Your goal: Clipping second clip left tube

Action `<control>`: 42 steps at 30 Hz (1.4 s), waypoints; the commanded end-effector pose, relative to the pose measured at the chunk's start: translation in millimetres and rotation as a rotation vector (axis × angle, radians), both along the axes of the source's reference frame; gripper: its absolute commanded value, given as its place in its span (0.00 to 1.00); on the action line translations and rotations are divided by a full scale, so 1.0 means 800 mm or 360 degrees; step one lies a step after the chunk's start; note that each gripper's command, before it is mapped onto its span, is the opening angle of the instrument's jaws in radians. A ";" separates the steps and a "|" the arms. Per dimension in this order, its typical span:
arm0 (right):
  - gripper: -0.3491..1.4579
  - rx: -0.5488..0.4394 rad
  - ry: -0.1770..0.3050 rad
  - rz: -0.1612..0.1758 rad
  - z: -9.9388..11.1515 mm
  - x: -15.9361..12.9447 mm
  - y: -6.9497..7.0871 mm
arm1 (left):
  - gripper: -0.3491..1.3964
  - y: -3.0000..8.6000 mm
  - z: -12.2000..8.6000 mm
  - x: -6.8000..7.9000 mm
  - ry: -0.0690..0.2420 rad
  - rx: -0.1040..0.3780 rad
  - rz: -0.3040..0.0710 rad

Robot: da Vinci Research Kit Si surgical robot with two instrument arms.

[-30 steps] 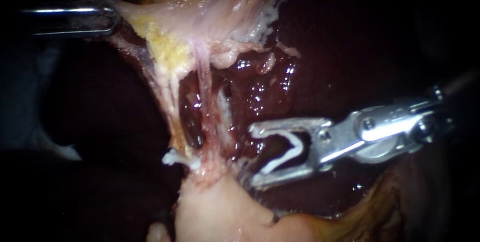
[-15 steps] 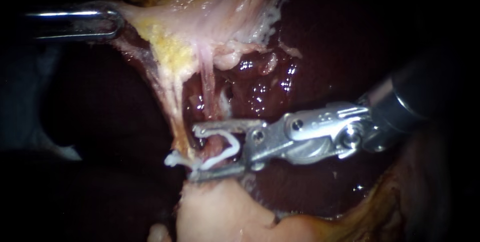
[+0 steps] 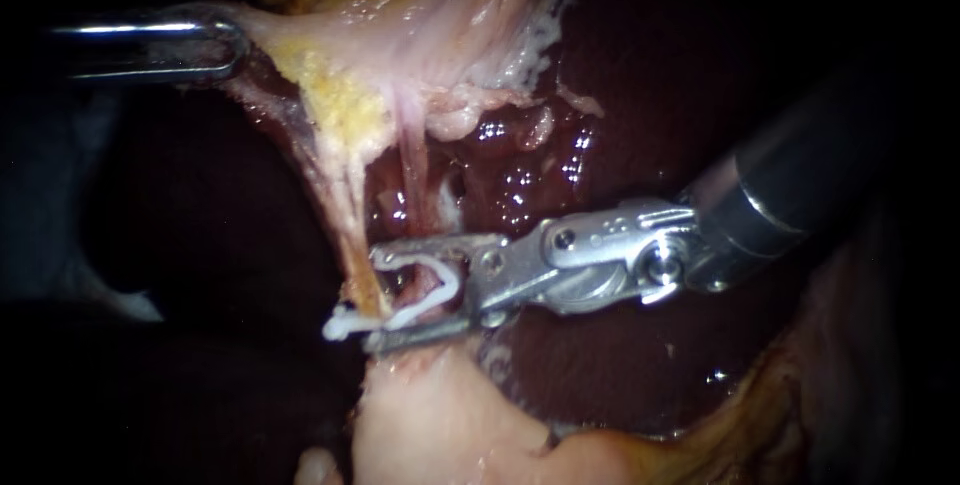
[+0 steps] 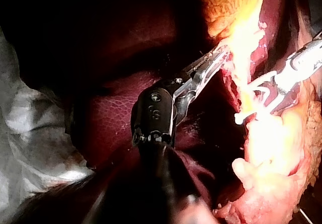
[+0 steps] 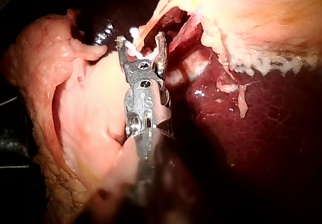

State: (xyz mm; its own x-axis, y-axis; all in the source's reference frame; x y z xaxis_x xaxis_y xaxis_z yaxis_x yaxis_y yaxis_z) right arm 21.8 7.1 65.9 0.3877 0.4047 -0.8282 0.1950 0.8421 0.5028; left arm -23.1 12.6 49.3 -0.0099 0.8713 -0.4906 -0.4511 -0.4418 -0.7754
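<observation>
My left instrument [image 3: 225, 45] comes in from the upper left, its jaws shut on the pale edge of the gallbladder [image 3: 420, 15] and holding it taut. A thin pink tube [image 3: 412, 170] runs down from that tissue. My right instrument [image 3: 375, 297] reaches in from the right. Its jaws carry a white clip [image 3: 435, 290] and straddle the tube low down, both touching the clip. Another white clip [image 3: 342, 323] sticks out from the tube just beside the lower jaw. The right wrist view shows the jaws [image 5: 141, 39] around the strand.
Dark red liver [image 3: 620, 75] lies behind and to the right. A pale fleshy mass [image 3: 430, 415] sits directly below the right jaws. Yellow fatty tissue [image 3: 340, 100] hangs beside the tube. Grey drape [image 4: 30, 133] lies behind my left instrument [image 4: 214, 63].
My right instrument has moved left from open liver onto the tube, so the clip now spans it. The jaws have narrowed a little. My left instrument has held still.
</observation>
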 end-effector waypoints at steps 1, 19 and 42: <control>0.47 0.0009 0.0018 -0.0001 0.0000 0.0005 0.0000 | 0.00 0.0000 0.0000 0.0000 0.0000 0.0000 -0.0001; 0.46 0.0073 0.0102 -0.0063 -0.0003 0.0053 -0.0024 | 0.00 0.0000 -0.0001 0.0000 0.0001 0.0000 -0.0001; 0.44 0.0138 0.0132 -0.0115 -0.0056 0.0060 -0.0074 | 0.00 0.0000 0.0000 0.0000 0.0000 -0.0001 0.0000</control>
State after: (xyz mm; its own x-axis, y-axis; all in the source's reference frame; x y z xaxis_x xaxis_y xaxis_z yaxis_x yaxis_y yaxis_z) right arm 26.7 1.2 61.3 0.3498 0.4494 -0.8220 0.2986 0.7782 0.5525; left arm -23.1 12.7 49.3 -0.0100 0.8710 -0.4912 -0.4514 -0.4422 -0.7750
